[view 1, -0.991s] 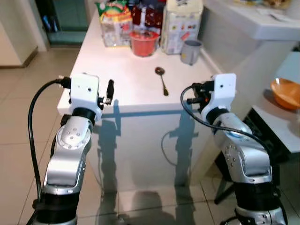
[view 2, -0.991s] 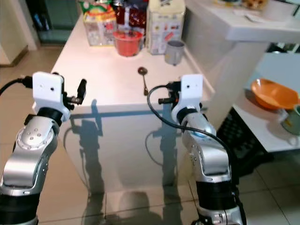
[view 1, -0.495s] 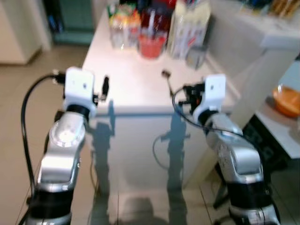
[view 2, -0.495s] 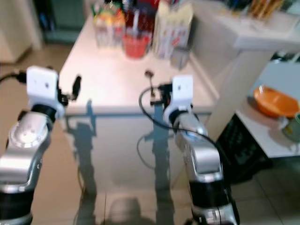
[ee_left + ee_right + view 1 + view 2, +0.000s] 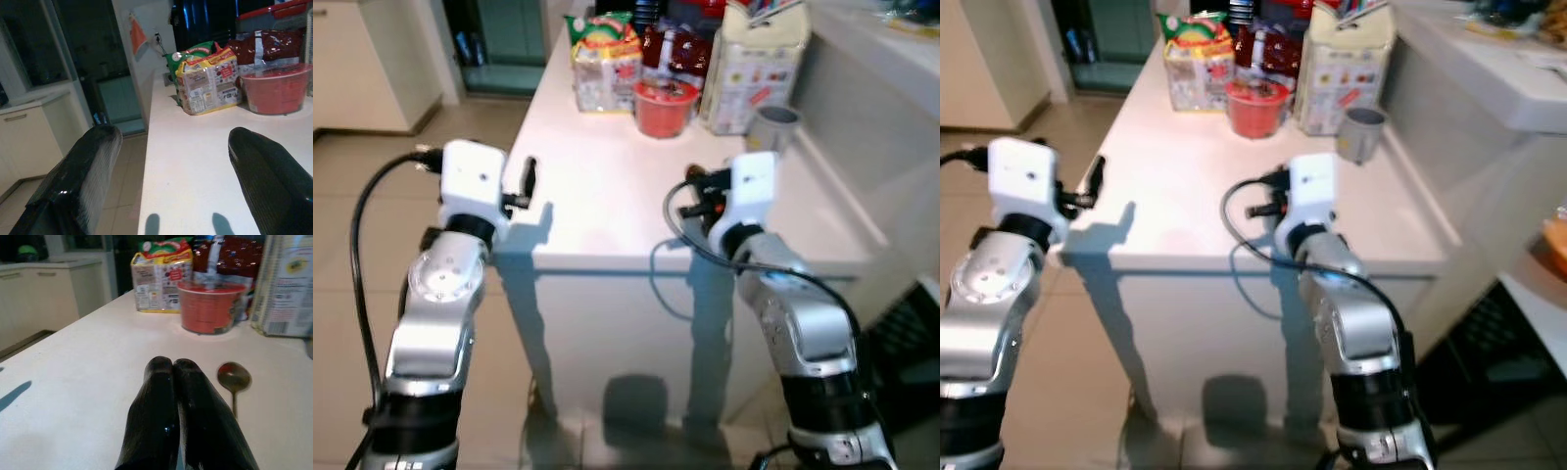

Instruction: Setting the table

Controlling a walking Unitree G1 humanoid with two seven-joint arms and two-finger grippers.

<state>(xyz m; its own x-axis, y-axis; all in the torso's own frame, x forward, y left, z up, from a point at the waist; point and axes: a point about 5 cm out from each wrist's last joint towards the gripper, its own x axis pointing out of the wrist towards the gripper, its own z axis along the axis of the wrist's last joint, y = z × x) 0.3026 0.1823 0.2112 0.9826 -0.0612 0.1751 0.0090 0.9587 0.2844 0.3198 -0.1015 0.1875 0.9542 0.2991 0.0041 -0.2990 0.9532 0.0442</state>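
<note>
A dark metal spoon (image 5: 234, 378) lies on the white table (image 5: 607, 211), just beyond my right gripper's tips and slightly to one side. My right gripper (image 5: 172, 365) is shut with nothing in it and hovers low over the table's front part (image 5: 693, 186). My left gripper (image 5: 171, 161) is open and empty, held over the table's front left corner (image 5: 529, 178). A red bowl (image 5: 665, 106) and a grey cup (image 5: 771, 125) stand farther back on the table.
At the table's far end stand a snack packet (image 5: 604, 64), a dark red bag (image 5: 671, 49) and a white carton (image 5: 754, 59). A grey wall (image 5: 862, 127) runs along the table's right side. Tiled floor (image 5: 372, 206) opens on the left.
The whole picture has shifted: the camera has come closer to the table. Both grippers now reach over its front edge and hold the same states.
</note>
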